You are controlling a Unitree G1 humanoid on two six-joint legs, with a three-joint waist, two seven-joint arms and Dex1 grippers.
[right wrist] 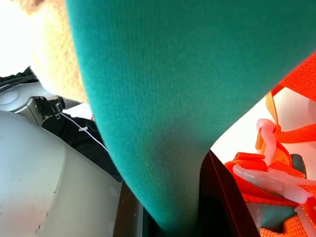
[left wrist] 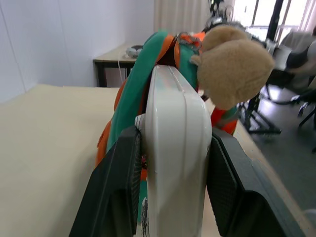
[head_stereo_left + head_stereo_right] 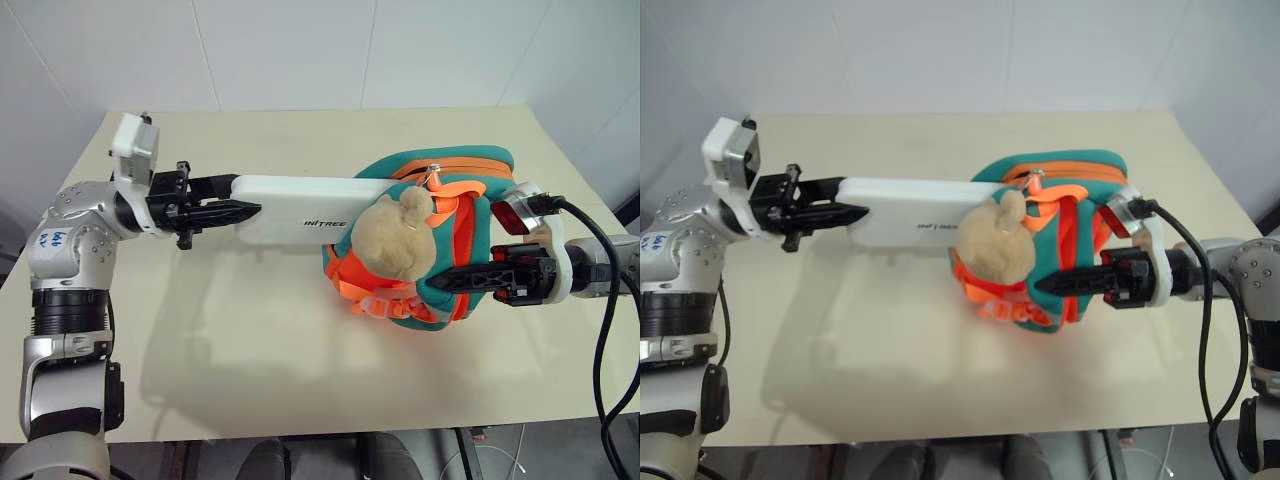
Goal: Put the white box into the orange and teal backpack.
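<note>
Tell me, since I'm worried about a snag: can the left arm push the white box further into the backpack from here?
Probably yes: the left pincer grips the white box, whose far end already enters the backpack, held by the right pincer.

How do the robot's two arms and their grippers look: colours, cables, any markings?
Both arms are silver-grey metal with black ribbed joints. The left arm bears blue handwritten marks and a white camera block at the wrist. The right arm has thick black cables looping along it. The left gripper and the right gripper have black fingers.
</note>
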